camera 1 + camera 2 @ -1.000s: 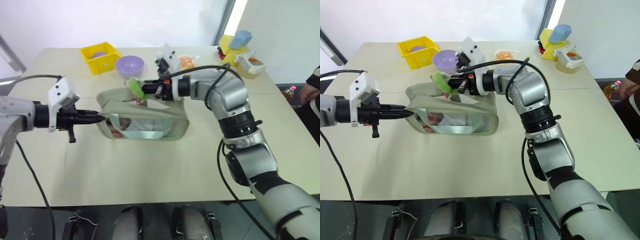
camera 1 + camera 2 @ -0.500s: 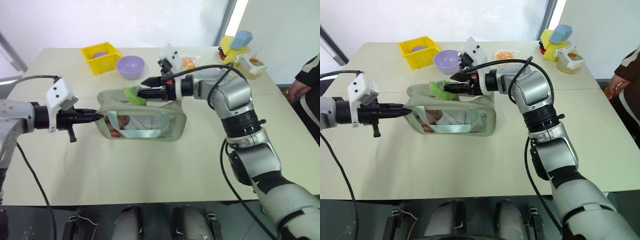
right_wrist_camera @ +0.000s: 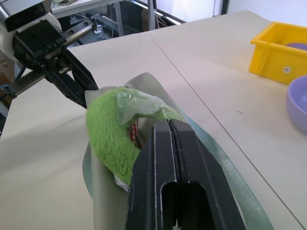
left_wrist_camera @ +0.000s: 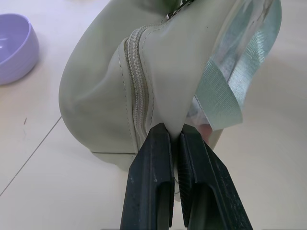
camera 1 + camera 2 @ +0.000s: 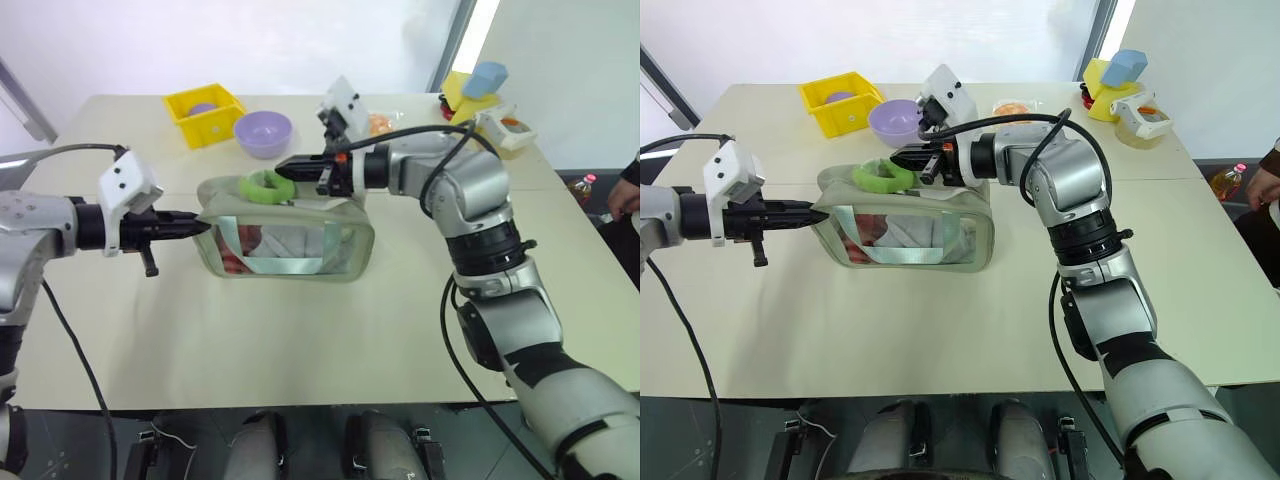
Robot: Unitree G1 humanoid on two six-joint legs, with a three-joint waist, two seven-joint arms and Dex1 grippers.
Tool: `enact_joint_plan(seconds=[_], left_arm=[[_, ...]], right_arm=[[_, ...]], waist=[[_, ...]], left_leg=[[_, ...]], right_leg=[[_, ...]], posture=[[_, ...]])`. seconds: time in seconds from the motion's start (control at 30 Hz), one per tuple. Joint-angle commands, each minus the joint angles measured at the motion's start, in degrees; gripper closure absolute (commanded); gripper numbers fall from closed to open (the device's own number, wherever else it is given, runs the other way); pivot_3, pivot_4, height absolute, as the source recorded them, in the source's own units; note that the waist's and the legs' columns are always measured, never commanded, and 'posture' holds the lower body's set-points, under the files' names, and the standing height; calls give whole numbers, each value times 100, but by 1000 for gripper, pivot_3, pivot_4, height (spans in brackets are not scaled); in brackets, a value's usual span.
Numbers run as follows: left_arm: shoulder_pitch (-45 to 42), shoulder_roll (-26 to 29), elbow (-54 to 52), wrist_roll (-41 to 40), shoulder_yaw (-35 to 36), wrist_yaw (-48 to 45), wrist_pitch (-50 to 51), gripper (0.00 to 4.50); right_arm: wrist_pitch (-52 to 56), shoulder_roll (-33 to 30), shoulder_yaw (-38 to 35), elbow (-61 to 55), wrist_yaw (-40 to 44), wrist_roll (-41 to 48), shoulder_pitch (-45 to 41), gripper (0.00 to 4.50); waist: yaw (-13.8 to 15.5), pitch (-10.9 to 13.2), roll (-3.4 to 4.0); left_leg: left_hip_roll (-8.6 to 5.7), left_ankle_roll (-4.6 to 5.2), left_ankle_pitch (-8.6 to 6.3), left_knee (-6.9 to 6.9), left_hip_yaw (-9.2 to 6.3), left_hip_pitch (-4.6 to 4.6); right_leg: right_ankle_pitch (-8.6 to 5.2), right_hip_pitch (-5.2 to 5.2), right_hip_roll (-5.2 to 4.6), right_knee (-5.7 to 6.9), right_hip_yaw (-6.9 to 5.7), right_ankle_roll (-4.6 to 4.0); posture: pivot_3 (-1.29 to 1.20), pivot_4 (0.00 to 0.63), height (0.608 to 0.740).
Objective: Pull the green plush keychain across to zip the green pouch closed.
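1. The small lime-green fuzzy ring-shaped plush keychain (image 5: pixel 880 176) now lies flat on top of the pale sage-green soft rectangular pouch with the clear front window (image 5: pixel 905 225), near the middle of its length. A second ago it stood up on edge at the right gripper's tip, and the pouch top was rumpled; now the top has settled and the window faces the camera squarely.
2. The right gripper (image 5: pixel 283 169) has its fingers pressed tight together just beside the plush ring. Half a second ago they were spread about it. In the right wrist view the closed fingers (image 3: pixel 172 158) sit against the ring's side; whether they pinch any fuzz or have slipped off, I cannot tell.
3. The left gripper (image 5: pixel 203 226) has kept its place, fingers clamped on the fabric at the pouch's end seam, anchoring it on the cream bench (image 5: pixel 300 350).
4. My reading: the ring looks dropped or barely held, so the pull across the zipper probably needs a fresh, surer grip on the ring.
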Motion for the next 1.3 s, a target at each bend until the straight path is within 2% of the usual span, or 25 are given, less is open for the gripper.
enact_joint_plan(seconds=[0.03, 0.1, 0.17, 0.2, 0.3, 0.7, 0.8, 0.9, 1.13, 1.3], left_arm=[[-57, 21, -9, 46, -1, -52, -51, 4500], [-60, 16, -1, 52, -2, -46, -58, 4500], [-66, 3, 6, 56, -6, -40, -63, 4500], [-66, -1, 6, 55, -7, -38, -64, 4500], [-55, -21, -8, 52, -11, -31, -69, 4500], [-40, -10, -65, 31, 45, -7, -26, 4500], [-41, -18, -83, 22, 44, 5, -14, 4500], [-53, -23, -70, 27, 32, 5, -21, 4500], [-127, -74, 3, 72, -17, 12, -60, 4500], [4, -71, -14, 65, 69, 60, -19, 4500]], right_arm=[[-156, -52, -52, -171, 46, 18, -155, 4483], [-198, -95, -37, -100, 107, -5, -217, 4483], [-268, -103, -13, 4, 166, -33, -289, 3976], [-299, -102, -2, 41, 193, -43, -314, 3654], [-694, -34, 205, 261, 205, -308, -372, 2212], [-1359, 75, 576, 489, 358, -777, -260, 2212], [-1311, 101, 454, 504, 358, -737, -299, 2935], [-1304, 45, 434, 468, 426, -738, -297, 4470], [-979, -469, 161, 65, 518, -642, -342, 4470], [237, -1192, -576, -976, 126, -248, -141, 4470]], waist=[[-1, 0, 0], [0, 0, 0], [-3, 0, 0], [-5, 0, 0], [-8, 0, 0], [-1, 0, 0], [-3, 0, 0], [-1, 0, 0], [15, 0, 0], [20, 0, 0]], left_leg=[[0, 0, 0, 0, 0, 0], [0, 0, 0, 0, 0, 0], [0, 0, 0, 0, 0, 0], [0, 0, 0, 0, 0, 0], [0, 0, 0, 0, 0, 0], [0, 0, 0, 1, -1, 0], [0, 0, 0, 1, 0, 0], [0, 0, 0, 1, 0, 0], [-1, 0, 0, 2, 0, -1], [0, 0, 0, 1, -1, -2]], right_leg=[[0, 0, 0, 0, 0, 0], [0, 0, 0, 0, 0, 0], [0, 0, 0, 0, 0, 0], [0, 0, 0, 0, 0, 0], [0, 0, 0, 0, 0, 0], [0, 0, 0, 0, 0, 0], [0, 0, 0, 0, 0, 0], [0, 0, 0, 0, 0, 0], [0, 1, -1, 0, 0, 0], [0, 1, -1, -2, 0, 0]], posture=[[0, 150, 739], [0, 150, 739], [0, 150, 739], [0, 150, 739], [0, 150, 739], [0, 150, 739], [0, 150, 739], [0, 150, 739], [0, 150, 739], [0, 150, 739]])
